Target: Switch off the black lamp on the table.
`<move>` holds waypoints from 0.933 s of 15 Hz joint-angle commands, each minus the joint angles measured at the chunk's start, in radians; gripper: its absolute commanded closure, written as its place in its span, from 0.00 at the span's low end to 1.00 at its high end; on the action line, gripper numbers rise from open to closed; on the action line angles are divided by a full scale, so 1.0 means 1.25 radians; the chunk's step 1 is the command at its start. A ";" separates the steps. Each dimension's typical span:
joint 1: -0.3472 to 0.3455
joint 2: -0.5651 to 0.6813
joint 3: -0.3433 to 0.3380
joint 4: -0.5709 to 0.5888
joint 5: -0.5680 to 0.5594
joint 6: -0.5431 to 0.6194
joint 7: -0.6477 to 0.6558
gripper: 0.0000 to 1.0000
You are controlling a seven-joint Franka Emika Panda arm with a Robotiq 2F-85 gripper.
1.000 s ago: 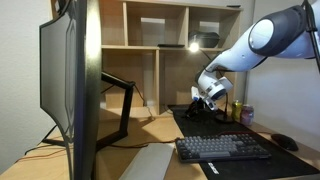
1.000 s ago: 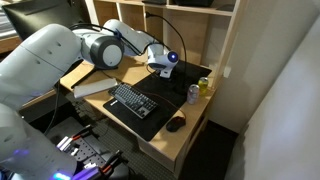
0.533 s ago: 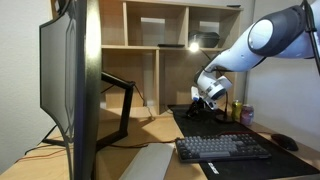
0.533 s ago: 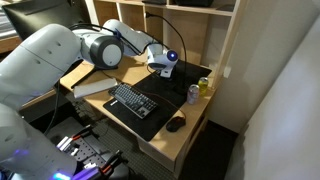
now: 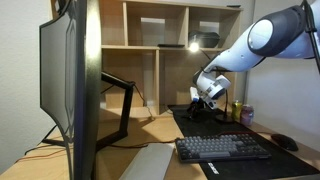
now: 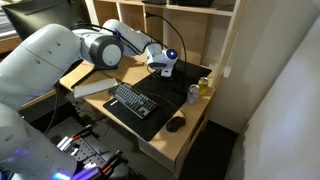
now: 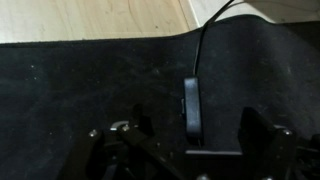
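Note:
The black lamp's flat head [image 5: 205, 41] glows in front of the shelf, above my gripper [image 5: 207, 100]. Its lower part is hidden behind the gripper in both exterior views. My gripper [image 6: 165, 65] hangs low over the back of the table [image 5: 150, 125]. In the wrist view a slim dark bar of the lamp [image 7: 191, 108], with a thin cable leaving its top end, lies on the black desk mat [image 7: 80, 90]. My gripper [image 7: 198, 125] is open, one finger [image 7: 140, 122] left of the bar and one finger [image 7: 255, 131] right of it, neither touching it.
A keyboard [image 5: 222, 148] lies on the mat and a mouse [image 5: 287, 142] beside it in front of the gripper. Drink cans [image 6: 198, 90] stand beside it. A large monitor [image 5: 70, 80] on a black arm [image 5: 125, 100] fills one side. A cubby shelf unit [image 5: 150, 60] stands behind.

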 commanded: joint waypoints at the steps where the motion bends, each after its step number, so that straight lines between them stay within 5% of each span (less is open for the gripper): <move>1: -0.016 0.017 0.024 0.027 0.001 -0.038 0.026 0.00; 4: -0.008 0.014 0.016 0.022 -0.007 -0.048 0.070 0.00; 5: -0.007 0.012 0.013 0.019 -0.010 -0.055 0.086 0.24; 14: 0.003 0.010 -0.008 0.018 -0.075 -0.068 0.189 0.84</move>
